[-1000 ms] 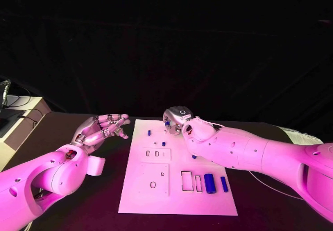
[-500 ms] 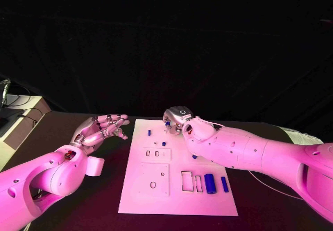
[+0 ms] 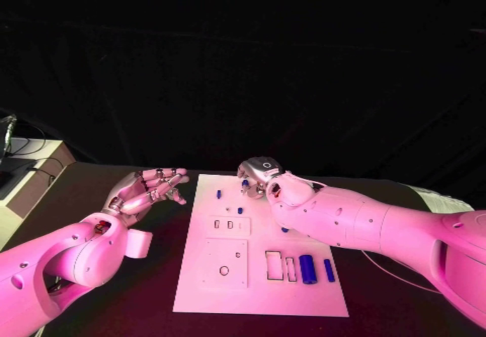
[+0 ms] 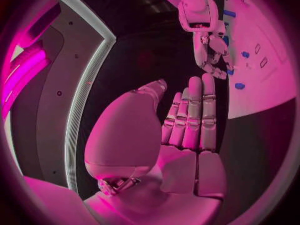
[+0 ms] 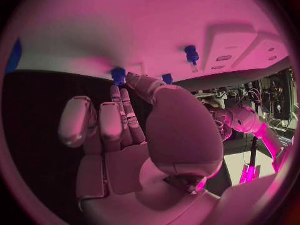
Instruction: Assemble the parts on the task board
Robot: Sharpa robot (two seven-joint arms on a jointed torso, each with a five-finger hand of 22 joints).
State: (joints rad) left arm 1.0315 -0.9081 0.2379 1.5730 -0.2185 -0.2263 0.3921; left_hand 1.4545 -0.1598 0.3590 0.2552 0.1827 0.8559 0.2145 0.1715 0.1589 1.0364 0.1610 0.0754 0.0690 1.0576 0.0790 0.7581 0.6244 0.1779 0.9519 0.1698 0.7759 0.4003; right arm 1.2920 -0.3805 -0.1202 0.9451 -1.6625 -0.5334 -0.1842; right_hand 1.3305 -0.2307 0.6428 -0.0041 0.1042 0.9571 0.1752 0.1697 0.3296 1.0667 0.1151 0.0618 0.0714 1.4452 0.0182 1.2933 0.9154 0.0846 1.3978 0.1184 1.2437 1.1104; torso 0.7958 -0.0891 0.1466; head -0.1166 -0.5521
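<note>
The white task board (image 3: 258, 291) lies in the middle of the table. My right hand (image 3: 260, 175) hovers at its far end, thumb and fingers open around a small blue part (image 3: 244, 184) that stands at the board; the right wrist view shows this part (image 5: 119, 75) at the fingertips (image 5: 117, 91). My left hand (image 3: 152, 188) is raised off the board's far left corner, fingers apart, holding nothing. Other blue parts on the board are a peg (image 3: 218, 194), a stub (image 3: 240, 210), a thick cylinder (image 3: 307, 269) and a thinner one (image 3: 328, 269).
Raised white blocks with slots (image 3: 229, 225) and a square plate with a hole (image 3: 224, 262) sit on the board's left half. A pale box (image 3: 30, 175) stands at the table's far left. Bare black table (image 3: 162, 281) flanks the board.
</note>
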